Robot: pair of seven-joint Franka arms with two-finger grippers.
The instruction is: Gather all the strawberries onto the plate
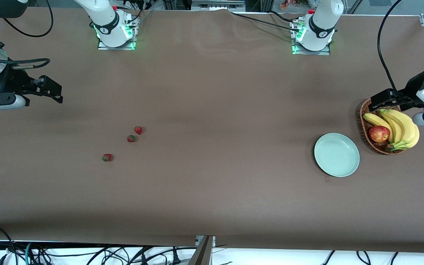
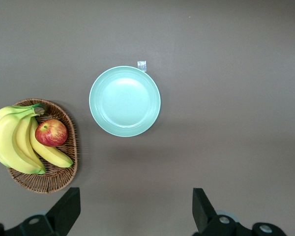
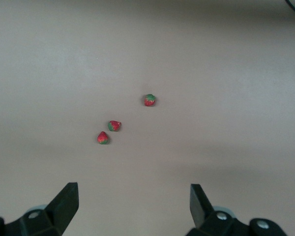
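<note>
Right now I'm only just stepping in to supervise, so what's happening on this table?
Nothing is being handled yet. Three tiny red strawberries lie on the brown table toward the right arm's end. The round pale mint-green plate sits bare toward the left arm's end, beside a brown wicker basket of bananas and an apple. The right gripper hangs open over the table; the left gripper hangs open over the basket.

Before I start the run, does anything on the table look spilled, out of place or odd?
Nothing is spilled or damaged. Three strawberries lie loose on the table toward the right arm's end, apart from the empty plate, which sits beside the fruit basket toward the left arm's end.
</note>
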